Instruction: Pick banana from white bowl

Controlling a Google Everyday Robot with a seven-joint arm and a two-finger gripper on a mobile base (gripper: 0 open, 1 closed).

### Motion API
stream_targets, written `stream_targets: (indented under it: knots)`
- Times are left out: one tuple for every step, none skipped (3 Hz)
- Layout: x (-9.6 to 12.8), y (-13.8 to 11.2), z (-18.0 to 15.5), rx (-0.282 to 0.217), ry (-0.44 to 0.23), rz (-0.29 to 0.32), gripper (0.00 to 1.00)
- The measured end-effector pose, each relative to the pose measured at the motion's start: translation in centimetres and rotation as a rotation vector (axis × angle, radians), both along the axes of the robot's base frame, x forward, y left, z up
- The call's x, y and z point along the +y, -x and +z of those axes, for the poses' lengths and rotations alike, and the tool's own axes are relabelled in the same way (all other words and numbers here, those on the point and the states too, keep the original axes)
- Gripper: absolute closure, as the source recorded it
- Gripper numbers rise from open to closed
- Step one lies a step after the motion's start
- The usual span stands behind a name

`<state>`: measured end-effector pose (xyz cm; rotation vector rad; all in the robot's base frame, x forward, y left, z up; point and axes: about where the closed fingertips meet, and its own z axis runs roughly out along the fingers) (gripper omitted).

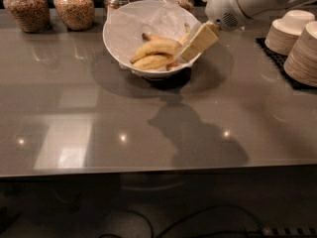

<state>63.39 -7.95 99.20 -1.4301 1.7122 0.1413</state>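
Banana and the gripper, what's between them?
Nothing shows in the camera view: the gripper, at the white bowl's right rim, sits right beside the banana.

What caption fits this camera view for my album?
Robot's cream gripper leans over the rim of the glossy white bowl, beside the plump arched yellow banana.
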Motion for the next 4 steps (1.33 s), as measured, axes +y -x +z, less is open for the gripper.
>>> stream_targets:
  knots:
    - [2.0, -2.1, -0.9, 0.008, -0.029, 0.006, 0.00]
    - [3.8, -3.4, -2.1, 0.035, -0.050, 0.017, 0.19]
    - [5.2, -4.2, -3.4, 0.069, -0.068, 0.021, 0.42]
    - [5.9, -5.0, -4.5, 0.098, -0.079, 0.017, 0.45]
